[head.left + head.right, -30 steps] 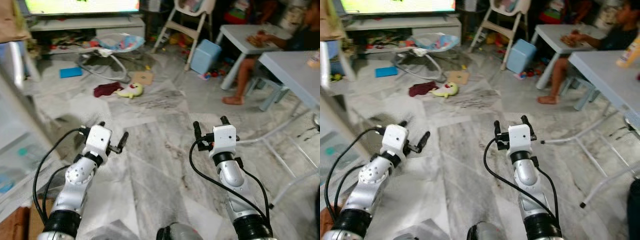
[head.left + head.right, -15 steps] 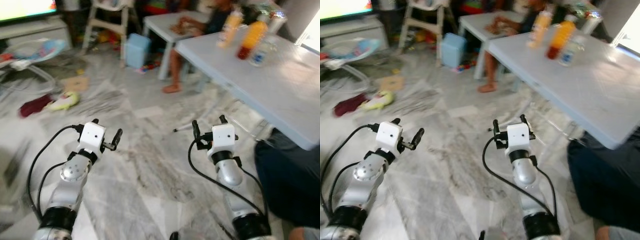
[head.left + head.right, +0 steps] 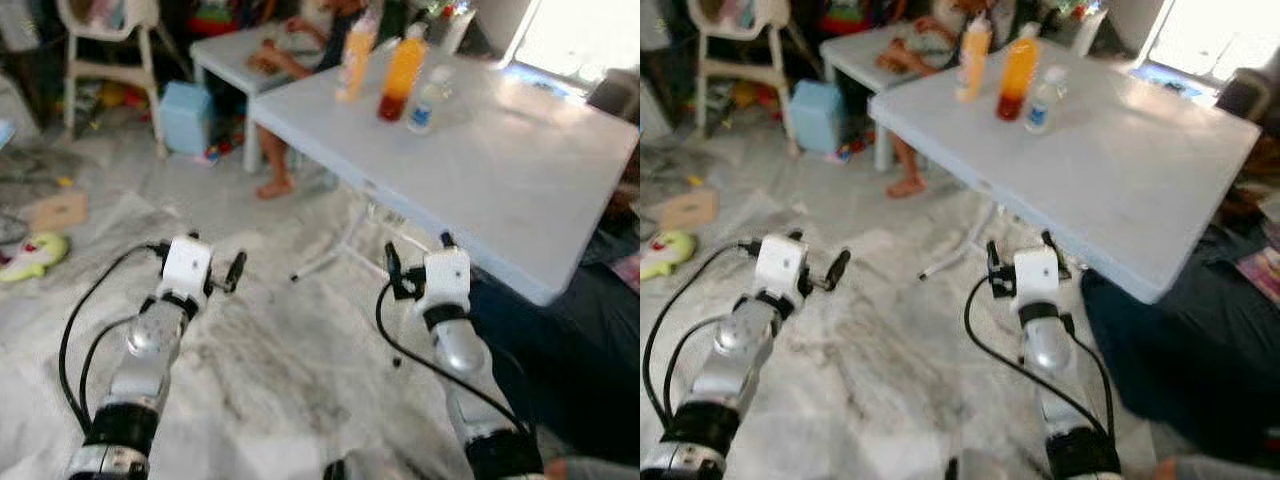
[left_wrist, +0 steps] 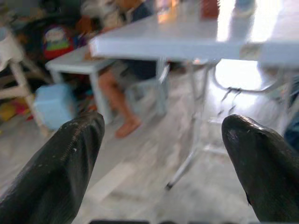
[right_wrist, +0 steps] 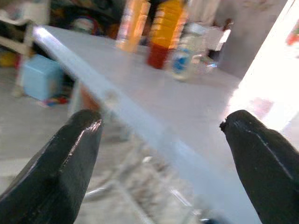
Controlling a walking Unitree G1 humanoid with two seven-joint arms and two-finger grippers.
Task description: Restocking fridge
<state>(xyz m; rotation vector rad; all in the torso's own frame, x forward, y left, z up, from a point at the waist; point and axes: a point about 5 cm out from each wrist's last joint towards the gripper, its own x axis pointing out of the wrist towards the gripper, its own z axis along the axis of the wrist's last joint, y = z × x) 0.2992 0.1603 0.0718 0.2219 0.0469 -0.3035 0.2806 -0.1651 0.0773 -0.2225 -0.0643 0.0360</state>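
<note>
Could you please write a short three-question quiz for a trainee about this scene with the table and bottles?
1. True or false: the right gripper is shut on the tall orange-and-red juice bottle.
2. How many bottles stand on the large grey folding table? A) one B) three C) five
3. Fill in: the small clear water bottle with a blue label stands ____ the table's far end, beside the juice bottle.

Key
1. False: both it and the left gripper are open and empty, short of the table.
2. B, counting the pale orange bottle.
3. near
</note>
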